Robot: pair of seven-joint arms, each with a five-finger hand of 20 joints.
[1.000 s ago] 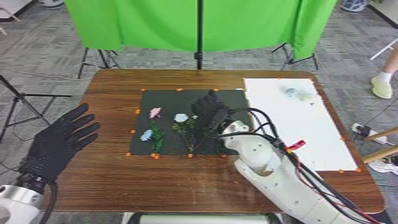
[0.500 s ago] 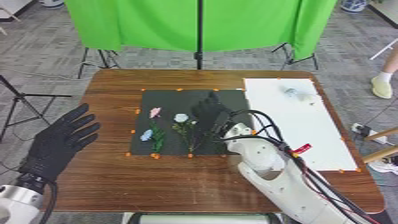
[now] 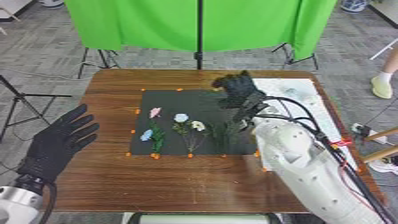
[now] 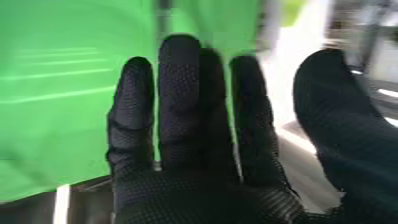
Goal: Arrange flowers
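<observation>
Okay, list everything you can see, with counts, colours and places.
table: one, brown, centre
mat: one, black, on table
flowers: four; one pink, one blue, two whitish; on mat
sheet: one, white, table's right side
tape bits: several, orange, around mat and sheet
cloth: one, green, behind table
floor: one, grey, around table
arms: two, white, near side
left hand: one, black, table's left edge
right hand: one, black, table's far side

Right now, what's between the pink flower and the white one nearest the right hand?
Between the pink flower and the white one lies another pale flower, in the head view.
</observation>
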